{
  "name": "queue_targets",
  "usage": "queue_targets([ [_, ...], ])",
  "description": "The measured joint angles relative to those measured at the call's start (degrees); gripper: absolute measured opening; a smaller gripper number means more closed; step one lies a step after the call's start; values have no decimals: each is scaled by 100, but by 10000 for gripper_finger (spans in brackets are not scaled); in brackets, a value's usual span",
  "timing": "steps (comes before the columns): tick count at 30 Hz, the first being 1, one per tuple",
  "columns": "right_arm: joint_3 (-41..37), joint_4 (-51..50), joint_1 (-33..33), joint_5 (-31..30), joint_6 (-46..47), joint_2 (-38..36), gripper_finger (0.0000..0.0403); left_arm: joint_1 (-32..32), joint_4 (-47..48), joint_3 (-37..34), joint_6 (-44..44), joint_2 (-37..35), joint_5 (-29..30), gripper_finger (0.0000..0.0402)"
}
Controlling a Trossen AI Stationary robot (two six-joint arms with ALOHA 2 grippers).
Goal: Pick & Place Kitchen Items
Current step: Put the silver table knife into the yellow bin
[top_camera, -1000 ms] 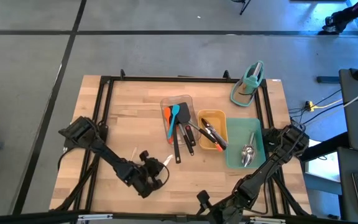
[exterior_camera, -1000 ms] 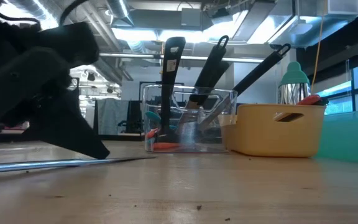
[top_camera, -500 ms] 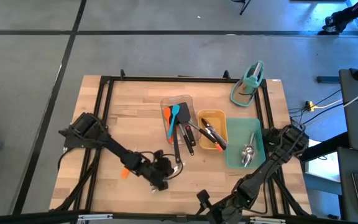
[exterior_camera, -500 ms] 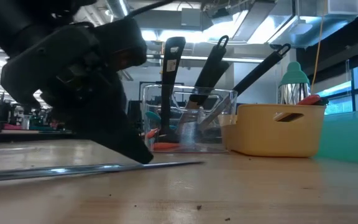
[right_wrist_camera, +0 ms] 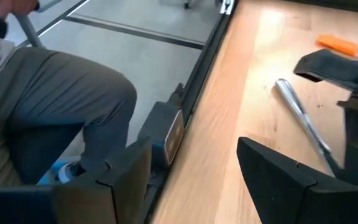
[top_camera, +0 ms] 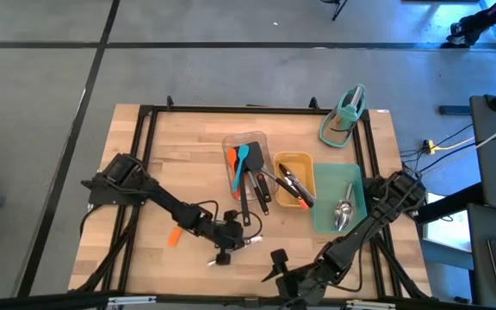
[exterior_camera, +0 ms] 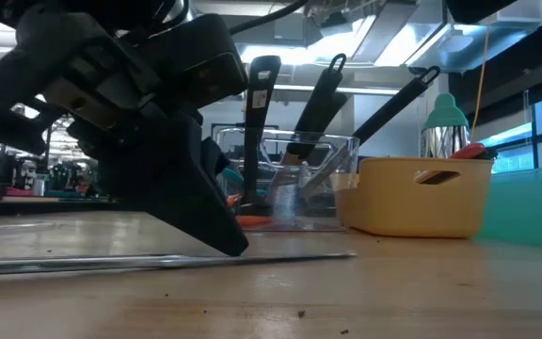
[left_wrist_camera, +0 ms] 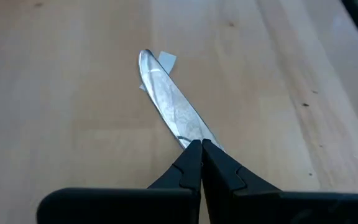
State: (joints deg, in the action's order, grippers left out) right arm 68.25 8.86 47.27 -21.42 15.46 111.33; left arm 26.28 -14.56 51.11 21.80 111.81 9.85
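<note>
Left claw clamps one steel utensil; three trays.

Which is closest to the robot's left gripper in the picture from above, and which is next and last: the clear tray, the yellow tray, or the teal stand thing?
From the left gripper, near the table's front edge:
1. Clear tray, just beyond it, mid-table.
2. Yellow tray, farther right, beside the clear one.
3. Teal stand, farthest, at the back right corner.
</note>
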Motion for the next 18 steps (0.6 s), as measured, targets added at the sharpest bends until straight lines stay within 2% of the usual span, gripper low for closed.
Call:
queue_targets([
  [11, 0, 42, -172, -106, 155, 0, 240, 144, -673, -17, -638, 31, -370, 2],
  [18, 0, 36, -219, -106, 173, 0, 240, 566, -794, -26, -1236, -318, 789, 2],
])
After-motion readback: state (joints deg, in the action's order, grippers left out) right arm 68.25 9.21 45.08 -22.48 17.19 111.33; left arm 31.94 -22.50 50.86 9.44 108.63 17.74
